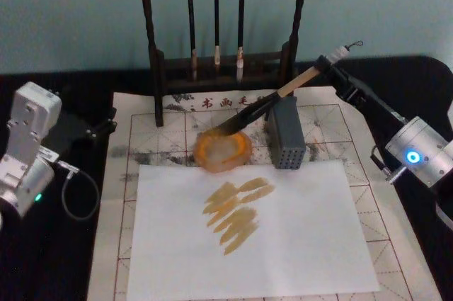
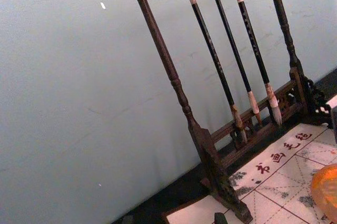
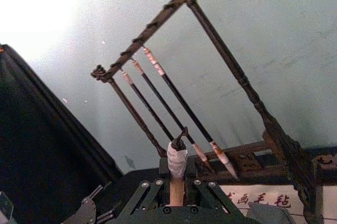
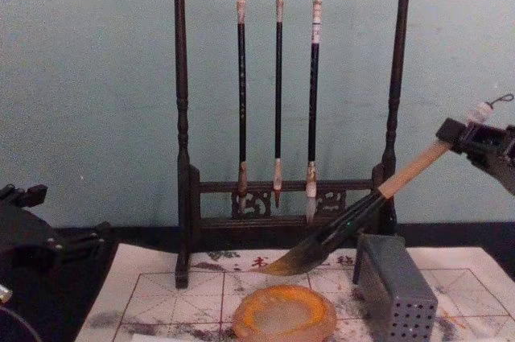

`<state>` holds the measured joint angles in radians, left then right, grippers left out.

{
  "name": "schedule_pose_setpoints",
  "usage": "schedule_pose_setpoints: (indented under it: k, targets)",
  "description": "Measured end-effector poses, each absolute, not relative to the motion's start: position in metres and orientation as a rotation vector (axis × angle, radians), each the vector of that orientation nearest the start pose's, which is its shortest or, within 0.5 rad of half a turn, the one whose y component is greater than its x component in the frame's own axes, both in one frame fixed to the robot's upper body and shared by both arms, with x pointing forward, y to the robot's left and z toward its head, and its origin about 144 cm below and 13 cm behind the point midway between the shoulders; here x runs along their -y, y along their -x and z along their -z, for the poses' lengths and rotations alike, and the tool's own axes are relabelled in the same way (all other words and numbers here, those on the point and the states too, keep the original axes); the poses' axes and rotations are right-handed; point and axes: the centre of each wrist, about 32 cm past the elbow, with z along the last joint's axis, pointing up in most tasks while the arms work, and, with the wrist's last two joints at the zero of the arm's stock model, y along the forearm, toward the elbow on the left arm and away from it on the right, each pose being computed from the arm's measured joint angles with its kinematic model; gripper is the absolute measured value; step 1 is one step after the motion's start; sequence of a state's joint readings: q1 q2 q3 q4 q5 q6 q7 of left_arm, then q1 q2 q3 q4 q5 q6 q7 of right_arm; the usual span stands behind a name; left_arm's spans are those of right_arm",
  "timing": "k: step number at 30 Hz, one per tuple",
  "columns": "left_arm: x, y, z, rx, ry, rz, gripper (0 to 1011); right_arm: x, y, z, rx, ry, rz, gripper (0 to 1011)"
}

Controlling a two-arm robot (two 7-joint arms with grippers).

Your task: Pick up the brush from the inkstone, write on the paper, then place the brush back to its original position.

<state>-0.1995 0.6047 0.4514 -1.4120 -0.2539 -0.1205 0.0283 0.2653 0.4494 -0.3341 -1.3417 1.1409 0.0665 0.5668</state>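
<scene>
1. Table [image 1: 67,265], dark, at far left: the left gripper [image 1: 106,127] is parked over it, just off the left edge of the paper [image 1: 141,131]. It is open.
2. White sheet [image 1: 304,244] lies on the paper, with amber strokes [image 1: 237,212] across its middle.
3. Rack [image 1: 151,32] stands at the paper's far edge, with three thin brushes [image 1: 216,18] hanging from it.
4. Inkstone [image 1: 225,152] sits on the paper at the sheet's far edge.
5. Brush [image 1: 287,90] slants down to the left. In the chest view its bristles hover just above the inkstone's far rim, not touching it. Its ferrule passes close by the grey block [image 1: 287,134].
6. Right gripper [image 1: 324,67], raised at the right, is clamped on the brush handle near the white cap.
</scene>
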Motion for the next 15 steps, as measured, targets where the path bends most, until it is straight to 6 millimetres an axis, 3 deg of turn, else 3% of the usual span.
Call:
schedule_pose_setpoints:
  k: [15]
  targets:
    - [-0.31, -0.489, -1.14, 0.285, -0.304, -1.248, 1001, 0.293, -0.535, -1.134, -0.553, -0.448, 0.816, 174]
